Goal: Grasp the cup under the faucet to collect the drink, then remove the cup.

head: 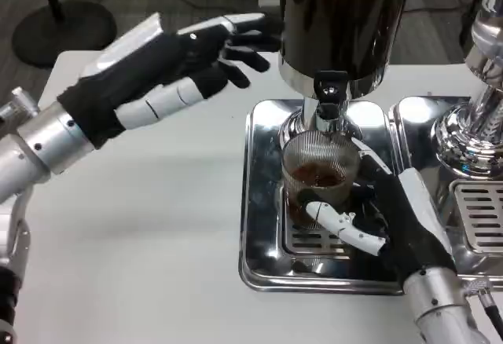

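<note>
Below the faucet [331, 96], ribbed cup [318, 173] of brown drink [317, 177] in right hand [389, 214].

You can't see the dispenser [346, 22] top; the frame's upper edge cuts it off. The right robot hand [393, 214] hides the cup's [318, 173] right side (its base too). The second machine [479, 124] runs off the right edge, and its tray [475, 218] with it.
</note>
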